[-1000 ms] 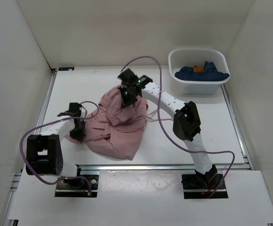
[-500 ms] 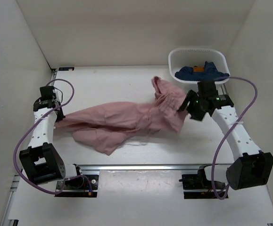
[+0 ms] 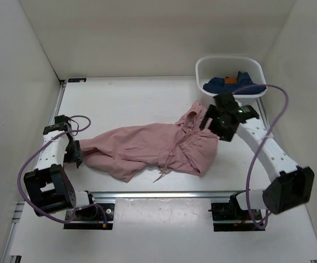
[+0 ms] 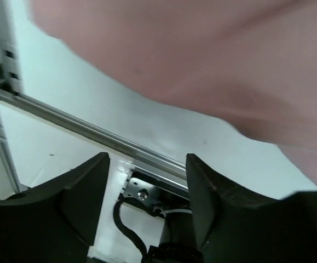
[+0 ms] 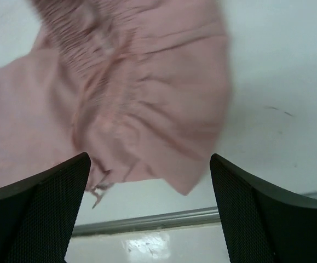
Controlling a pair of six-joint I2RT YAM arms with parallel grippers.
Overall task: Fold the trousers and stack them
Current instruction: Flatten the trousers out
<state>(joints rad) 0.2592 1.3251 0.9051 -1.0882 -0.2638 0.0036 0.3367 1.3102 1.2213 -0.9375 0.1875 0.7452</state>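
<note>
The dusty-pink trousers [image 3: 147,145] lie stretched left to right across the table. Their gathered waistband [image 3: 195,121] is bunched at the right end, and thin drawstrings [image 3: 167,163] trail toward the front. My left gripper [image 3: 74,154] stands open just off the left end of the cloth. In the left wrist view its fingers [image 4: 70,203] hold nothing, with pink fabric [image 4: 202,55] above them. My right gripper [image 3: 210,119] hovers open at the waistband end. The right wrist view shows the crumpled trousers [image 5: 147,93] beyond the wide-apart fingertips [image 5: 43,203], none of the cloth between them.
A white basket [image 3: 203,68] stands at the back right with a dark blue garment [image 3: 232,85] and its orange tag inside. An aluminium rail [image 3: 163,193] runs along the table's front edge. White walls close in the left, back and right sides.
Both grippers have opened and let go of the trousers, which dropped flat onto the table. The left arm moved nearer the front edge; the right gripper moved well to the right.
</note>
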